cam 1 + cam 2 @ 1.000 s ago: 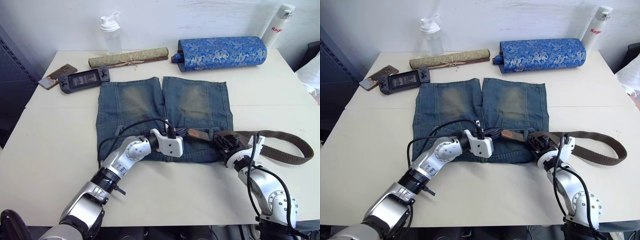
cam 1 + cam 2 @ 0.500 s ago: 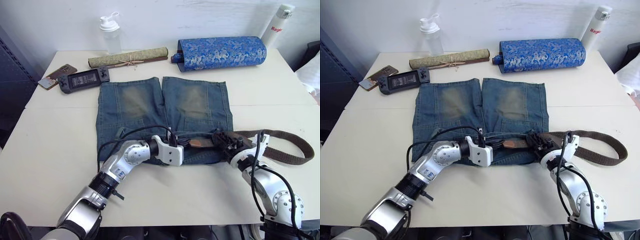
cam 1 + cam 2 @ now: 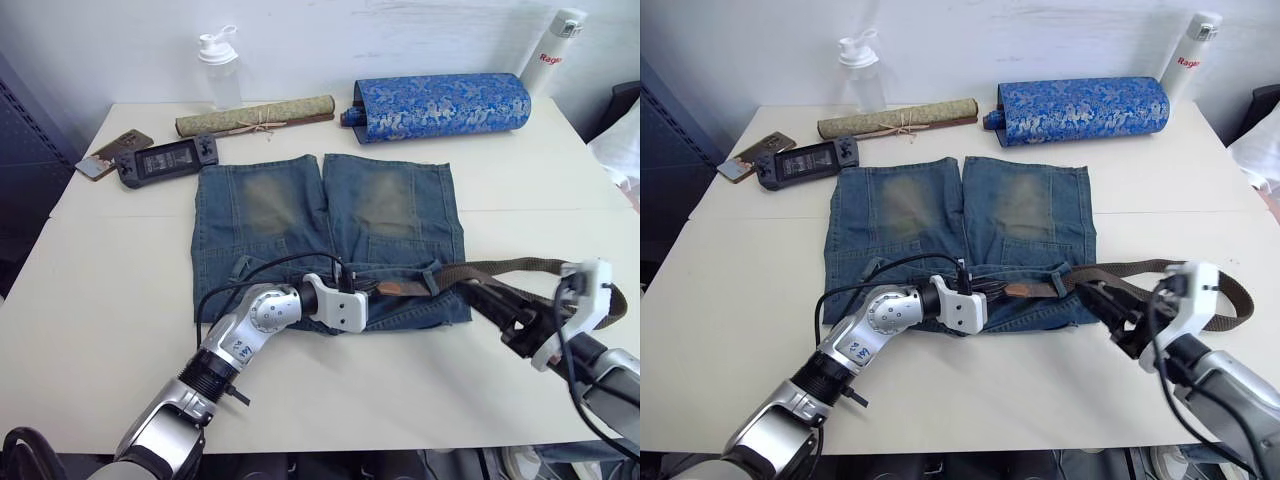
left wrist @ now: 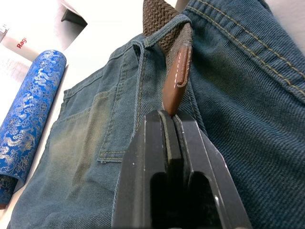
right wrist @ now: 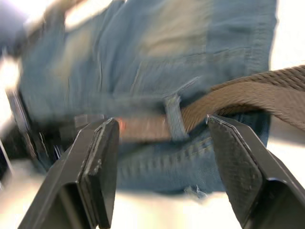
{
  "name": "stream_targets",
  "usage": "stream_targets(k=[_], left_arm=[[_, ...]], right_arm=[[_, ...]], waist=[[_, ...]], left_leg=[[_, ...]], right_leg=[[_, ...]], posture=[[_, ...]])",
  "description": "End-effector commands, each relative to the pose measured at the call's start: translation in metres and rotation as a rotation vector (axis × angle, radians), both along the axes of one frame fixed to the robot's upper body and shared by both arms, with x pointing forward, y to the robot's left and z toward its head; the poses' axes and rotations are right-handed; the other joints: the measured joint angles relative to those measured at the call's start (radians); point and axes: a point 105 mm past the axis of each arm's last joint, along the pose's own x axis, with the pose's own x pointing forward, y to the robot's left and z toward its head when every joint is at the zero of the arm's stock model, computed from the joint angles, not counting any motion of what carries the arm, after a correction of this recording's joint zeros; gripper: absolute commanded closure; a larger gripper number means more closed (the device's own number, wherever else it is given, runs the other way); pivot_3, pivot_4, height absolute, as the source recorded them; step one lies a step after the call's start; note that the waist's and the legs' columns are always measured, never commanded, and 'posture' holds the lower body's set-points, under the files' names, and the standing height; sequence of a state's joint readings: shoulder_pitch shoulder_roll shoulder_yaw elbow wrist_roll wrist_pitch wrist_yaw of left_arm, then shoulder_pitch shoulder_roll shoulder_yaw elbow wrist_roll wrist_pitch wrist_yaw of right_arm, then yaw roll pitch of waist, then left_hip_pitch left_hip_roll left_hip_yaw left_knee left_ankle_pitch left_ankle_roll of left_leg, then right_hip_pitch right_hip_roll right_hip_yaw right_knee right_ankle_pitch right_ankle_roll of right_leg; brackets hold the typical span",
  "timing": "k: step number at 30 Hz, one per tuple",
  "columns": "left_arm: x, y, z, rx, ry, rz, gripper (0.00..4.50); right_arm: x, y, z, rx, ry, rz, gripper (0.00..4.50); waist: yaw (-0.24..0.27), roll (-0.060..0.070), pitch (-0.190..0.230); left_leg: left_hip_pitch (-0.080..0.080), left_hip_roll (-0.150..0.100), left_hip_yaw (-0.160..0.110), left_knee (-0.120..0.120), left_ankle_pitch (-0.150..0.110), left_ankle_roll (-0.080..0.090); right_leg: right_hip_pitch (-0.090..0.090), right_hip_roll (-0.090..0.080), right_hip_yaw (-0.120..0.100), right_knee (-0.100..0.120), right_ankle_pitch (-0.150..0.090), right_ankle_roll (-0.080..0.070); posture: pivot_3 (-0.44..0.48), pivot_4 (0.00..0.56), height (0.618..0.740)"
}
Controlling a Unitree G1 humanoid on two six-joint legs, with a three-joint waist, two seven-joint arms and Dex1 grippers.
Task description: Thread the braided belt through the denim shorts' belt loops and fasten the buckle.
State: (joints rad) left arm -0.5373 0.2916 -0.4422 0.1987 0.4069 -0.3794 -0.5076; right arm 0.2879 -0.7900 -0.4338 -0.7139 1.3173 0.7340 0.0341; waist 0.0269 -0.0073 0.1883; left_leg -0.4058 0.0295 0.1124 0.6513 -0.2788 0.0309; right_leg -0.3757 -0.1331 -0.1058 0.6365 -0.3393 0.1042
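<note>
Near table edge (image 3: 100, 330) in front of denim shorts (image 3: 330, 215): bare strip, open for approach from L and R. Waistband centre blocked by left gripper (image 3: 372, 289), fingers closed on tan end tab of braided belt (image 3: 520, 268). R of shorts, belt loop laid across table surface, partly crossed by right gripper (image 3: 1102, 303), fingers part open, off the belt. Far edge crowded: blue brocade roll (image 3: 440, 105), scroll (image 3: 255, 115), clear bottle (image 3: 222, 70), white bottle (image 3: 550, 55). Far L corner taken by game console (image 3: 168, 160) & phone (image 3: 112, 150)
</note>
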Motion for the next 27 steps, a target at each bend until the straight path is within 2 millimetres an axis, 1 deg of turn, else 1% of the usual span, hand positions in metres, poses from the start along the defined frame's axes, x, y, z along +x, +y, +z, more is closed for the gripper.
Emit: stream_targets(k=[1, 4, 7, 9, 12, 14, 15, 16, 17, 19, 22, 24, 27], left_arm=[[-0.004, -0.003, -0.001, -0.004, -0.001, -0.008, 4.50], [-0.003, -0.003, -0.001, -0.001, -0.004, -0.009, 4.50], [-0.003, -0.004, 0.000, -0.006, -0.001, -0.006, 4.50], [-0.003, -0.004, 0.001, -0.004, -0.003, -0.009, 4.50], [-0.004, -0.004, 0.000, -0.003, -0.002, -0.009, 4.50], [-0.004, -0.004, 0.000, -0.003, -0.002, -0.008, 4.50], [-0.004, -0.004, 0.000, -0.003, -0.002, -0.008, 4.50], [-0.004, -0.003, 0.000, -0.002, -0.002, -0.008, 4.50], [-0.004, -0.003, -0.001, -0.001, -0.002, -0.008, 4.50], [-0.005, -0.003, -0.001, 0.000, -0.002, -0.009, 4.50], [-0.004, 0.000, 0.003, -0.015, -0.005, 0.000, 4.50], [-0.002, 0.009, 0.010, -0.035, -0.014, 0.017, 4.50], [-0.003, 0.028, 0.025, -0.066, -0.053, 0.044, 4.50]], right_arm=[[-0.001, 0.008, -0.015, -0.190, -0.030, 0.058, 1.39], [0.005, 0.005, -0.031, -0.309, -0.030, 0.036, 1.39], [0.008, 0.005, -0.043, -0.357, -0.023, 0.029, 1.39], [0.012, 0.000, -0.050, -0.386, -0.012, -0.010, 1.39], [0.020, -0.004, -0.061, -0.405, 0.004, -0.061, 2.16], [0.020, -0.002, -0.064, -0.392, 0.011, -0.063, 3.19], [0.020, 0.000, -0.065, -0.382, 0.015, -0.062, 3.53], [0.020, 0.001, -0.068, -0.381, 0.029, -0.061, 4.07], [0.020, 0.002, -0.070, -0.381, 0.038, -0.060, 4.43], [0.021, 0.001, -0.076, -0.393, 0.069, -0.076, 4.43], [0.022, 0.000, -0.082, -0.388, 0.113, -0.088, 4.43], [0.023, 0.003, -0.084, -0.384, 0.131, -0.084, 4.43], [0.023, 0.006, -0.086, -0.386, 0.141, -0.078, 4.43]], waist=[[0.002, 0.000, 0.000], [0.001, 0.000, 0.000], [0.001, 0.000, 0.000], [0.001, 0.000, 0.000], [0.001, 0.000, 0.000], [0.000, 0.000, 0.000], [0.000, -0.001, -0.001], [0.000, -0.002, -0.001], [0.000, -0.003, -0.001], [-0.001, -0.004, -0.002], [-0.002, -0.009, -0.006], [-0.003, -0.011, -0.007], [-0.010, -0.013, -0.008]], left_leg=[[0.000, 0.000, 0.000, 0.000, 0.000, 0.000], [0.000, -0.001, 0.000, 0.000, 0.002, -0.003], [0.000, -0.001, 0.000, 0.001, 0.002, -0.004], [0.000, -0.001, 0.000, 0.001, 0.002, -0.004], [0.000, -0.001, 0.000, 0.001, 0.002, -0.004], [0.000, -0.001, 0.000, 0.001, 0.003, -0.004], [0.000, -0.001, 0.000, 0.001, 0.002, -0.004], [0.000, -0.001, 0.000, 0.002, 0.002, -0.004], [0.000, 0.000, 0.000, 0.002, 0.002, -0.004], [0.000, 0.000, 0.000, 0.002, 0.002, -0.004], [0.000, 0.000, 0.000, 0.002, 0.002, -0.004], [0.000, 0.000, 0.000, 0.002, 0.002, -0.004], [0.001, 0.001, -0.001, 0.001, 0.001, -0.004]], right_leg=[[0.000, 0.000, 0.000, 0.000, 0.000, 0.000], [0.000, 0.000, 0.000, -0.001, 0.000, 0.000], [0.000, 0.000, -0.001, 0.000, 0.000, 0.001], [0.000, 0.000, -0.001, 0.000, 0.000, 0.001], [0.000, 0.000, -0.001, 0.000, 0.000, 0.001], [0.000, 0.000, -0.001, 0.000, 0.000, 0.001], [0.000, 0.000, -0.001, 0.000, 0.000, 0.001], [0.001, 0.000, -0.001, 0.000, 0.000, 0.001], [0.001, 0.000, -0.001, 0.000, 0.000, 0.001], [0.001, 0.000, -0.001, 0.000, 0.000, 0.001], [0.001, 0.000, -0.001, 0.000, 0.000, 0.001], [0.001, 0.000, -0.001, 0.000, 0.000, 0.000], [0.001, 0.000, -0.001, 0.000, 0.000, 0.000]], posture=[[0.000, 0.150, 0.717], [0.000, 0.150, 0.717], [0.000, 0.150, 0.717], [0.000, 0.150, 0.717], [0.000, 0.150, 0.717], [0.000, 0.150, 0.717], [0.000, 0.150, 0.717], [0.000, 0.150, 0.717], [0.000, 0.150, 0.717], [0.000, 0.150, 0.717], [0.000, 0.150, 0.717], [0.000, 0.150, 0.717], [0.000, 0.150, 0.717]])
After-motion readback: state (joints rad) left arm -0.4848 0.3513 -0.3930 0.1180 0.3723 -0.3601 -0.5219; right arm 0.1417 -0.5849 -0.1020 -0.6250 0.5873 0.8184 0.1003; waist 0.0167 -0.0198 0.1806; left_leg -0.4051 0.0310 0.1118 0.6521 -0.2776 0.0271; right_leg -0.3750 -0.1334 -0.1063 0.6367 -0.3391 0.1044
